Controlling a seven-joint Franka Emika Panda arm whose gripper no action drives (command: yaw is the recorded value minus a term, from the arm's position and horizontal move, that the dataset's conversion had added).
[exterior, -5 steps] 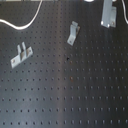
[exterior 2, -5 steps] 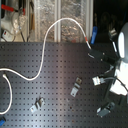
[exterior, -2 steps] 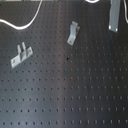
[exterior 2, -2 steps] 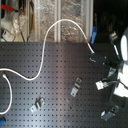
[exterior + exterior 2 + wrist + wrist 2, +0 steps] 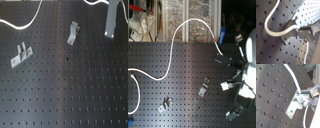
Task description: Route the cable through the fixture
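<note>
The cable [image 5: 274, 31] is gripped near its end by the closed pincer [image 5: 302, 32] and held against a metal bracket [image 5: 291, 30], presumably for threading. The fixture [image 5: 73, 33] stands on the bench [image 5: 75, 95], at twelve o'clock.

A black board [image 5: 75, 95] drilled with a regular grid of small holes fills the first exterior view edge to edge. In the second exterior view, silvery foil-like panels [image 5: 198, 20] split by pale upright strips stand behind the board's far edge, with cluttered equipment [image 5: 140, 17] beside them near one far corner.
</note>
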